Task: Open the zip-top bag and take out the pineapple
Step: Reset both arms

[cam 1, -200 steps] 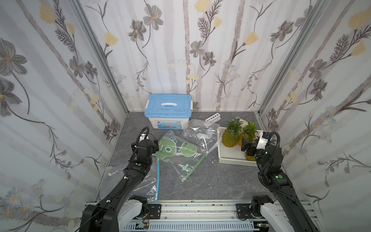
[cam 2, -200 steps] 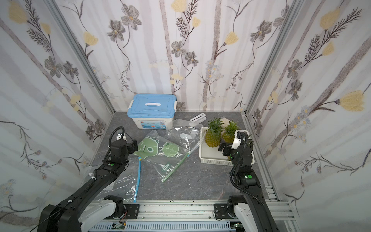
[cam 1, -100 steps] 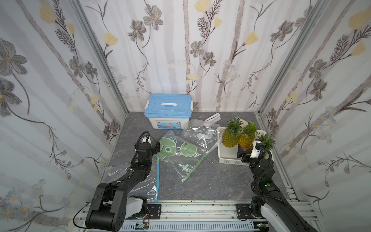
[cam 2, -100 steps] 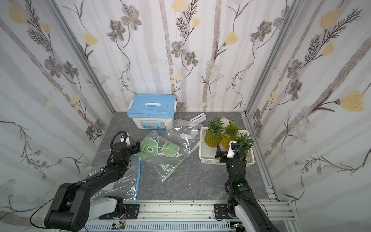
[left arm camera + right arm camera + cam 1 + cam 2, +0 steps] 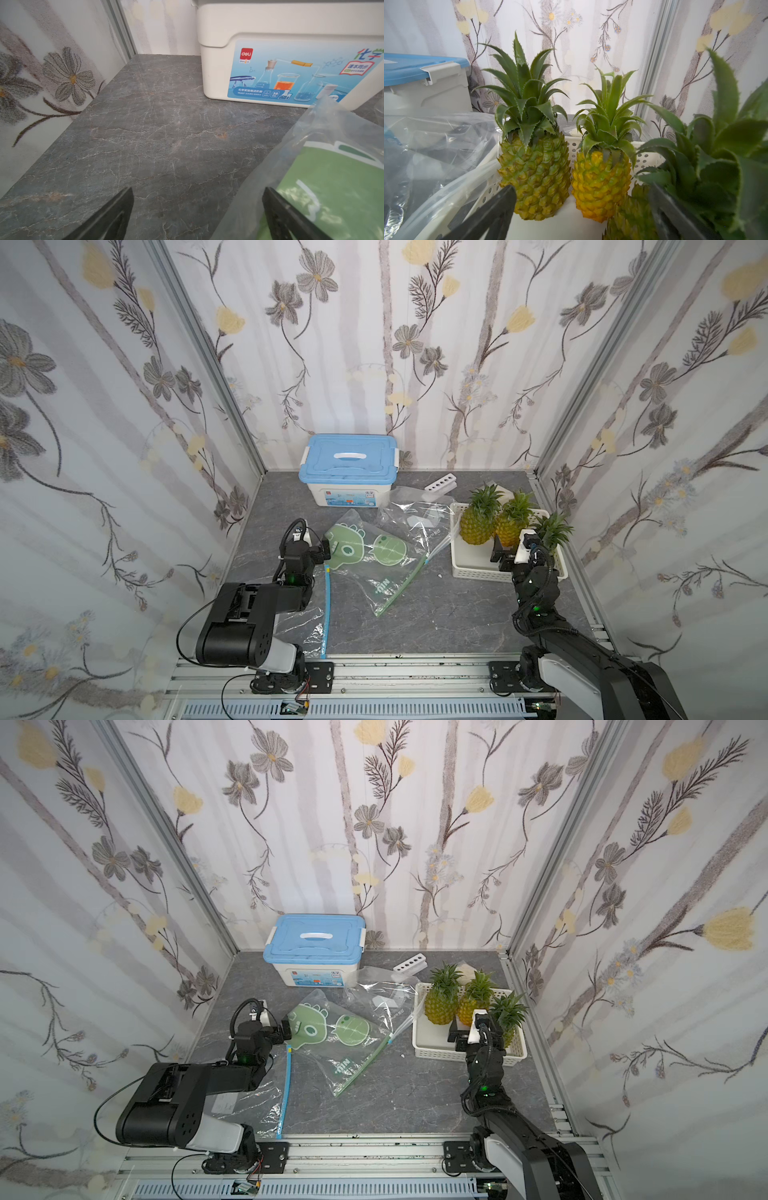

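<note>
Three pineapples stand upright in a white basket [image 5: 473, 568] at the right: one at its left [image 5: 476, 529] [image 5: 535, 178], one in the middle [image 5: 509, 529] [image 5: 600, 187], one at its right [image 5: 552, 531] [image 5: 629, 218]. My right gripper [image 5: 500, 556] [image 5: 581, 188] hangs open over the basket's near side, holding nothing. A zip-top bag with green prints [image 5: 374, 560] [image 5: 332, 176] lies flat mid-table. My left gripper [image 5: 324, 551] [image 5: 198, 190] is open at that bag's left edge, one finger above the plastic.
A blue-lidded white box [image 5: 349, 472] [image 5: 291, 62] stands at the back. A crumpled clear bag [image 5: 419, 516] lies between it and the basket, a white rack [image 5: 440, 482] behind. Another clear bag with a blue zip [image 5: 326, 605] lies under my left arm.
Both grippers have stayed nearly where they were. The right gripper is still at the third pineapple, which stands in the basket. The left arm has folded low.
</note>
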{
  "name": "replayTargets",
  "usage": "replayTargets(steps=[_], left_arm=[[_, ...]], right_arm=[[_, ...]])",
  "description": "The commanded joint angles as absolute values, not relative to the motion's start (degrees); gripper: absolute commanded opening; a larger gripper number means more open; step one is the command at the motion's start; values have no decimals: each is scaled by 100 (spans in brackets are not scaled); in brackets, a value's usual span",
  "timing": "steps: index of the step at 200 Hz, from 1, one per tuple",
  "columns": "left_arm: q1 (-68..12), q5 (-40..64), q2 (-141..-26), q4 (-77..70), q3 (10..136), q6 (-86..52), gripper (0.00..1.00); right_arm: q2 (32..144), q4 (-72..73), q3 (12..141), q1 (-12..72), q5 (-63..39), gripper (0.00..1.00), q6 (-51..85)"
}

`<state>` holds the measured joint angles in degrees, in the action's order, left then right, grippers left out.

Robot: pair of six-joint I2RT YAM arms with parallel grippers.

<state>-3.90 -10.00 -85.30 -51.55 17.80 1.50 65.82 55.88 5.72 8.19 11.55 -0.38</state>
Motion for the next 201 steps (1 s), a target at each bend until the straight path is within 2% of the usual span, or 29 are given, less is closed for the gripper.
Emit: replayTargets(steps=[1, 73, 123, 201], left_arm=[[-288, -727, -8750, -5672, 1852, 33, 100], [-255, -576, -8846, -5548, 1952, 46, 100], [-4, -395, -8854, -5272, 2092, -207, 100], [62, -134, -8868, -4932, 2279, -183, 100]], right_arm=[[6836, 6461, 602, 762, 1075, 100, -226], [7977, 7404, 839, 424, 516, 100, -292], [8470, 7406, 1054, 111, 93, 100, -49], [8482, 6997, 1253, -108, -202, 100, 106]])
